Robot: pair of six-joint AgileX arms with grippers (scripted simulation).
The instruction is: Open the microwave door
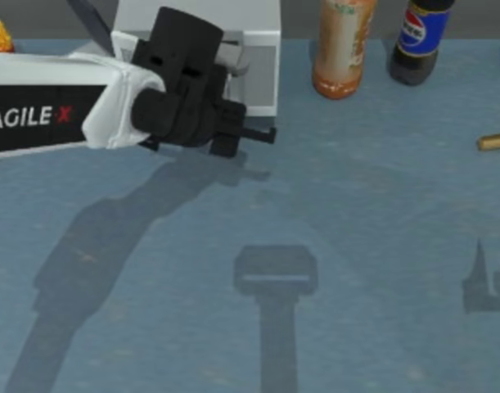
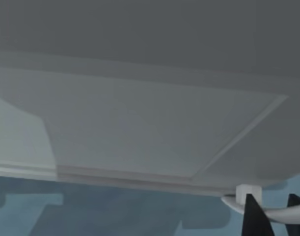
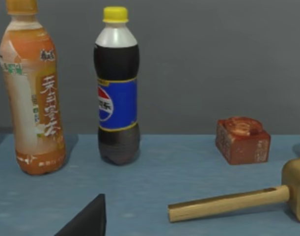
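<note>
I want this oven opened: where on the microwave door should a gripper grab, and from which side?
Probably the slim white handle along the microwave door's edge, approached from the front. It stands out from the flat panel, which offers nothing else to pinch; the left gripper sits there.

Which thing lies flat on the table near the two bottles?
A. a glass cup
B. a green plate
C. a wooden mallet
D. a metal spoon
C: the right wrist view shows a wooden mallet lying on its side on the blue table, not far from the cola bottle and the orange tea bottle.
</note>
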